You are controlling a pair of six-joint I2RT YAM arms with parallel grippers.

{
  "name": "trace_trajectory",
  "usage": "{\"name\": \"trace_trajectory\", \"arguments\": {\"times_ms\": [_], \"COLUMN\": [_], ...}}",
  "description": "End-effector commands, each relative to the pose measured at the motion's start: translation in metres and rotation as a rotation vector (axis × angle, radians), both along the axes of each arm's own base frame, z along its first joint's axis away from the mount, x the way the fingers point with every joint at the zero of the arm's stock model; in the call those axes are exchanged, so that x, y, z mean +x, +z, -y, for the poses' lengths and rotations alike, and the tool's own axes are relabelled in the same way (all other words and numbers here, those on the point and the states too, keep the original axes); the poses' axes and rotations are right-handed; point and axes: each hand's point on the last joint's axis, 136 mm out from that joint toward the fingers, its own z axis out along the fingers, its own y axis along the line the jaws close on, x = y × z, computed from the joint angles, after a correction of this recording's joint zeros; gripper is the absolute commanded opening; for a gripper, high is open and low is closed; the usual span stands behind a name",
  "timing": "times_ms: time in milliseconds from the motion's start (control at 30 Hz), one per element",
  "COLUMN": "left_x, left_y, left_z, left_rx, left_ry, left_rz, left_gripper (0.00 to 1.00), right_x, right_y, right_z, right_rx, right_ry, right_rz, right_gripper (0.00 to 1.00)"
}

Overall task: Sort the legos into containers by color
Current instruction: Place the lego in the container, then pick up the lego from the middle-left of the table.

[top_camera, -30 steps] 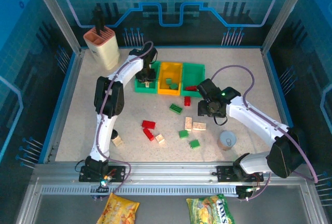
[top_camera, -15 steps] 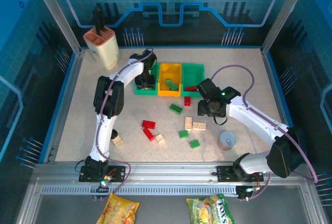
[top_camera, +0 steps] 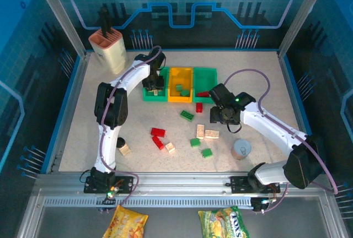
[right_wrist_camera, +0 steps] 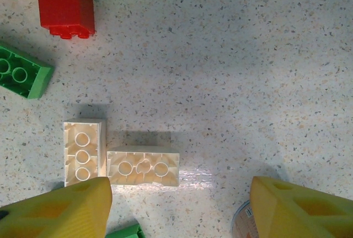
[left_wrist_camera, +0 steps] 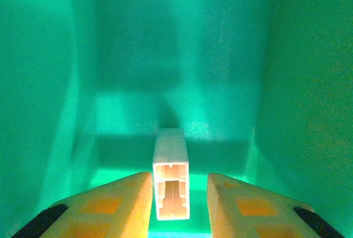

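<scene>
"Where's the left gripper (left_wrist_camera: pixel 179 176)?"

"Down inside the leftmost green bin (top_camera: pixel 148 95). Its jaws are slightly parted, and a cream brick (left_wrist_camera: pixel 171 180) stands loose between them, not pinched."

"And the right gripper (right_wrist_camera: pixel 179 185)?"

"It's spread wide and holding nothing, hanging above the table (right_wrist_camera: pixel 265 72) just by two cream bricks (right_wrist_camera: pixel 143 166) that lie touching. A red brick (right_wrist_camera: pixel 65 5) and a green brick (right_wrist_camera: pixel 22 72) lie farther off, toward the bins."
</scene>
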Motion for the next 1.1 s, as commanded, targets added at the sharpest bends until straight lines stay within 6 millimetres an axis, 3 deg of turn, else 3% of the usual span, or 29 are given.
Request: {"name": "trace_trajectory", "arguments": {"times_ms": [0,267,767,1067], "left_x": [-0.004,-0.035,-0.153,-0.209], "left_y": [0.04,0.054,0.032,0.011], "left_z": [0.01,0.025,0.067,0.043], "left_rx": [-0.024,-0.018,-0.008,0.027], "left_ry": [-0.018,-0.071,-0.198,-0.093], "left_rz": [0.057,0.056,-0.049,-0.107], "left_gripper": [0.33,0.34,0.35,0.41], "right_x": [-0.003,-0.005,-0.009,-0.015], "right_y": [0.0,0.001,-0.004,-0.008], "right_z": [-0.001,0.001,0.006,0.007], "right_rx": [-0.012,-0.014,-0.025,-0.015], "right_ry": [0.001,0.002,0.001,0.003], "right_rz": [-0.01,-0.006,-0.006,-0.014], "right_gripper": [0.68,0.68,0.68,0.68]}}
